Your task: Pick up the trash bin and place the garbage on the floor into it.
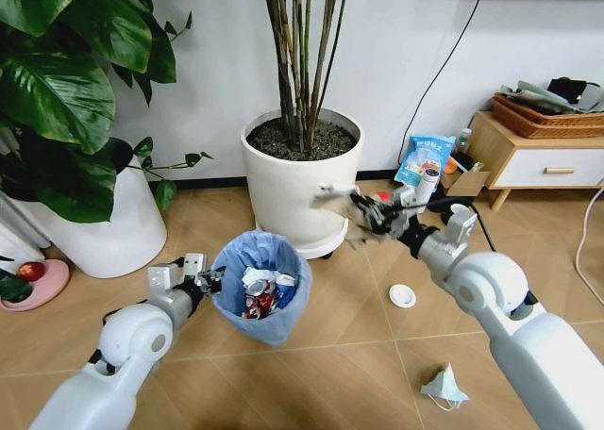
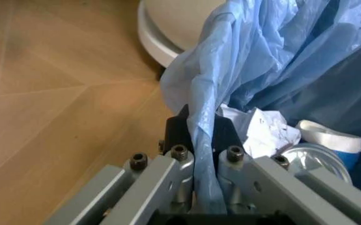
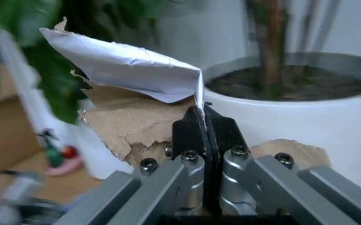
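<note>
Your right gripper (image 1: 357, 206), frame centre, pinches a torn cardboard scrap (image 1: 332, 196), up and right of the trash bin (image 1: 261, 286); your left gripper (image 1: 209, 281) clamps its bag rim.

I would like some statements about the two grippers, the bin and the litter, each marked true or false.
1. The left gripper is shut on the rim of the trash bin. True.
2. The right gripper is open and holds nothing. False: it is shut on a torn cardboard piece.
3. The bin holds no litter. False: crushed cans and paper lie inside.
4. A small white lid lies on the floor. True.
</note>
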Controlling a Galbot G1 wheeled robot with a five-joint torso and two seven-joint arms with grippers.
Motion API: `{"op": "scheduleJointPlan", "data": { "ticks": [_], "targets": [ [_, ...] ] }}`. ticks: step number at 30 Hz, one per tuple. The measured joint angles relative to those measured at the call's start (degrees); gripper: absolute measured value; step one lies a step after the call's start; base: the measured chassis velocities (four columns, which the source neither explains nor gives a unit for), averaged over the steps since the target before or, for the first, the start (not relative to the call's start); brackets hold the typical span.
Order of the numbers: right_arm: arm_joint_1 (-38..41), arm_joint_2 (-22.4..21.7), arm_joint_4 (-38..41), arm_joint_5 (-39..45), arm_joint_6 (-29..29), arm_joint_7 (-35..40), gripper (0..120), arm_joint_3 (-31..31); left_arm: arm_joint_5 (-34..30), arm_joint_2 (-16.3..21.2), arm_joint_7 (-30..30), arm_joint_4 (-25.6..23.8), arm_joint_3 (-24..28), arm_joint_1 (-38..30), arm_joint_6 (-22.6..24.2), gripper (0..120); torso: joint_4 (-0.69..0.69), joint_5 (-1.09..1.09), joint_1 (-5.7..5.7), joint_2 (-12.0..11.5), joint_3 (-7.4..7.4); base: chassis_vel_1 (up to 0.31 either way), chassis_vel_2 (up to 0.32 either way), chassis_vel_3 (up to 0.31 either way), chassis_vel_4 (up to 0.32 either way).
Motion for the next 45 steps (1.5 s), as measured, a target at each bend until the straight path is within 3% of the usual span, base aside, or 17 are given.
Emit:
{"op": "scheduleJointPlan", "data": {
  "ticks": [9, 18, 22, 30, 32, 37, 40, 45],
  "targets": [
    [3.05, 2.46, -1.80, 1.66, 0.00, 2.14, 0, -11.53, -2.26, -0.55, -1.02, 2.24, 4.84, -5.28, 0.31, 0, 0.00, 0.00, 0.00, 0.00, 0.01, 0.000, 0.000, 0.000, 0.000],
    [4.02, 3.87, -5.61, -2.47, 0.01, 1.57, 4, -15.07, -3.71, -0.18, -1.91, 2.55, 5.82, -7.02, 0.53, 0, -0.01, -0.01, 0.00, 0.00, 0.00, 0.000, 0.000, 0.000, 0.000],
    [4.63, 3.97, -6.31, -3.21, -0.02, 1.41, 22, -15.45, -3.79, -0.15, -1.92, 2.54, 5.79, -7.03, 0.56, 0, 0.00, -0.01, 0.00, 0.00, 0.00, 0.000, 0.000, 0.000, 0.000],
    [5.19, 4.04, -6.61, -3.36, 0.00, 1.71, 45, -15.92, -3.73, -0.39, -2.04, 2.37, 5.97, -6.90, 0.56, 0, 0.00, -0.01, 0.00, 0.00, 0.00, 0.000, 0.000, 0.000, 0.000],
    [5.32, 3.89, -6.47, -3.33, 0.03, 1.94, 57, -15.50, -3.72, -0.23, -2.07, 2.13, 5.95, -6.75, 0.56, 0, 0.00, 0.00, 0.00, 0.00, 0.00, 0.000, 0.000, 0.000, 0.000],
    [5.27, 3.46, -5.63, -3.24, 0.05, 2.56, 72, -14.50, -3.75, -0.12, -2.13, 1.96, 5.61, -6.70, 0.54, 0, 0.00, 0.00, 0.00, 0.00, 0.00, 0.000, 0.000, 0.000, 0.000],
    [3.87, 2.95, -5.21, -3.31, -0.11, 3.81, 88, -10.85, -3.79, -0.15, -2.26, 1.81, 4.53, -6.27, 0.53, 0, 0.00, -0.01, 0.00, 0.00, 0.00, 0.000, 0.000, 0.000, 0.000],
    [0.70, 2.08, -5.61, -4.14, -1.07, 6.28, 98, -5.25, -3.71, -0.32, -2.52, 1.35, 2.73, -5.15, 0.53, 0, 0.00, 0.00, 0.00, 0.00, 0.00, 0.000, 0.000, 0.000, 0.000]
  ]
}}
